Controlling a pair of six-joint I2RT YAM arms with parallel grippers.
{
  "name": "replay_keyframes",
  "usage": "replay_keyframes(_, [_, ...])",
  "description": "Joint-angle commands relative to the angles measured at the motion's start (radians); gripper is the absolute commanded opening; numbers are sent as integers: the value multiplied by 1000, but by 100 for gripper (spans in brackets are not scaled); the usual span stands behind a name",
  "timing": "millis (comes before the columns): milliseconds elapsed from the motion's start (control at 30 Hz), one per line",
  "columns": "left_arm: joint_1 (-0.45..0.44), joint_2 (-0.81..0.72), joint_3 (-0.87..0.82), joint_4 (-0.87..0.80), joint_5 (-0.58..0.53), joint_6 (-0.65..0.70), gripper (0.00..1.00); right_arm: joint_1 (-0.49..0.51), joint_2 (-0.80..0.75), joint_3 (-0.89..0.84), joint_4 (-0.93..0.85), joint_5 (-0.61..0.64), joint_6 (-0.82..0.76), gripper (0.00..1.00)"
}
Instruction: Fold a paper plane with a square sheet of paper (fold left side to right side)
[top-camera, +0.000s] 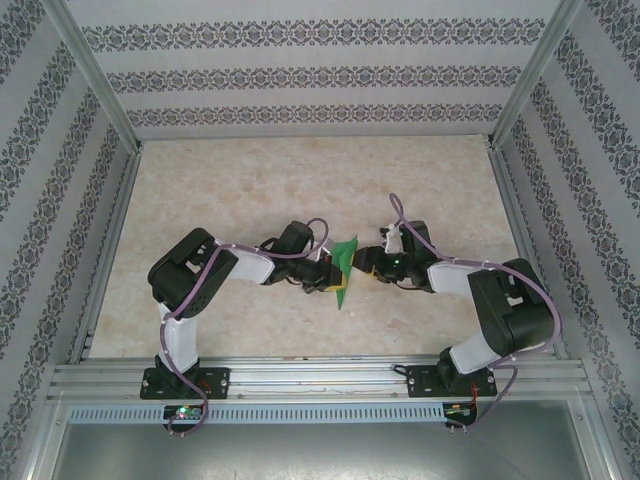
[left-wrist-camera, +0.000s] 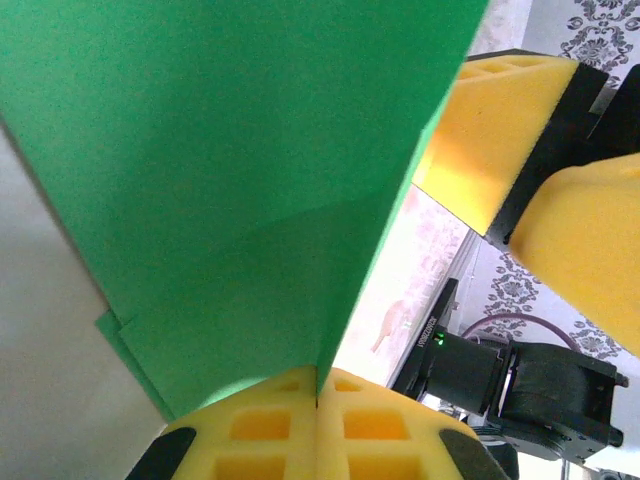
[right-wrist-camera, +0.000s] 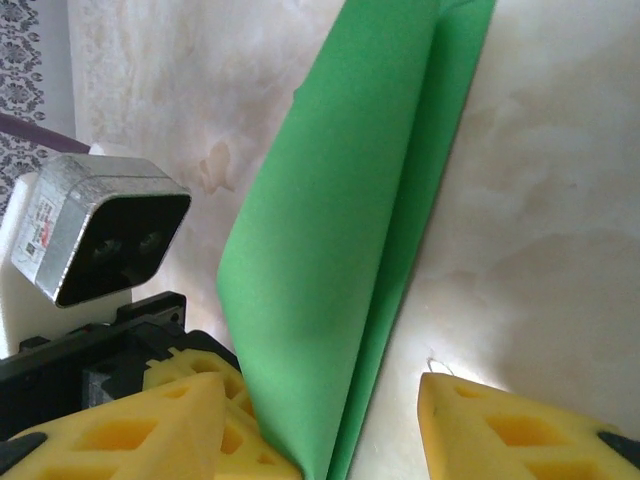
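From above the green paper (top-camera: 346, 256) looks too small to read its folds, and both wrist views cut off its far end.

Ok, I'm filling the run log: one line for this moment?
paper: folded | left gripper: shut on paper | right gripper: open around paper

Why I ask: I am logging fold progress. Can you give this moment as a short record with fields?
paper: green sheet of paper, folded into layers with a visible crease
paper pose: standing on edge between the two grippers
left gripper: shut on the paper's edge, pads pressed together
right gripper: open, one finger on each side of the paper, the right-hand one clear of it
location: middle of the marbled table
plane shape: cannot tell whether finished
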Motion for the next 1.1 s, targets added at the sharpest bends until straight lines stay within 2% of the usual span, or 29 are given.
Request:
replay_keyframes(0, [18,-24,-13,50,10,-2,0,14,35,30,93,19,39,53])
replay_keyframes(1067, [40,-35,-43,111,3,-40,0,61,195,119,167,30,81,49])
